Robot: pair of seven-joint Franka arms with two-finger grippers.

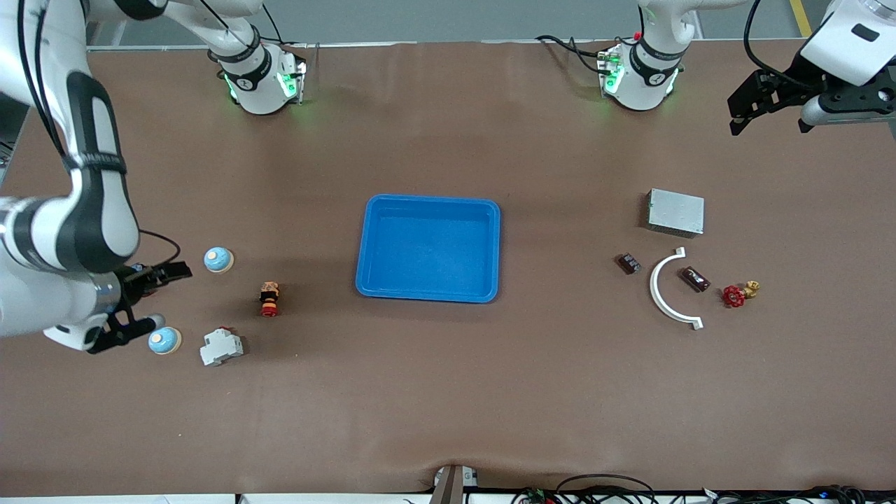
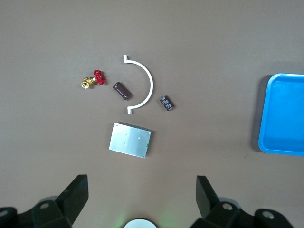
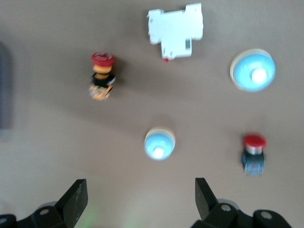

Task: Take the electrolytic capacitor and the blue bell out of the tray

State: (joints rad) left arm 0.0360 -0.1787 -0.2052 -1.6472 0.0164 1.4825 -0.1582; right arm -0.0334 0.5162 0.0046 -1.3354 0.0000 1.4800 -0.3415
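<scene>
Two pale blue dome bells lie toward the right arm's end of the table: one (image 1: 218, 260) farther from the front camera, one (image 1: 164, 341) nearer, beside a white breaker. My right gripper (image 1: 171, 295) is open and empty, hovering between them; its wrist view shows the farther bell (image 3: 159, 144), the nearer bell (image 3: 252, 70) and the gripper itself (image 3: 140, 187). Two dark capacitors (image 1: 628, 263) (image 1: 695, 279) lie toward the left arm's end. My left gripper (image 1: 735, 115) is open, empty and held high; its wrist view shows the gripper (image 2: 142, 185) and both capacitors (image 2: 166, 103) (image 2: 122, 91).
A blue tray (image 1: 428, 199) sits mid-table. Near the bells are a white breaker (image 1: 221, 346), a red-topped stop button (image 1: 269, 299) and a second red button (image 3: 253, 154). Around the capacitors are a white arc (image 1: 665, 290), a red-handled valve (image 1: 738, 292) and a metal box (image 1: 675, 211).
</scene>
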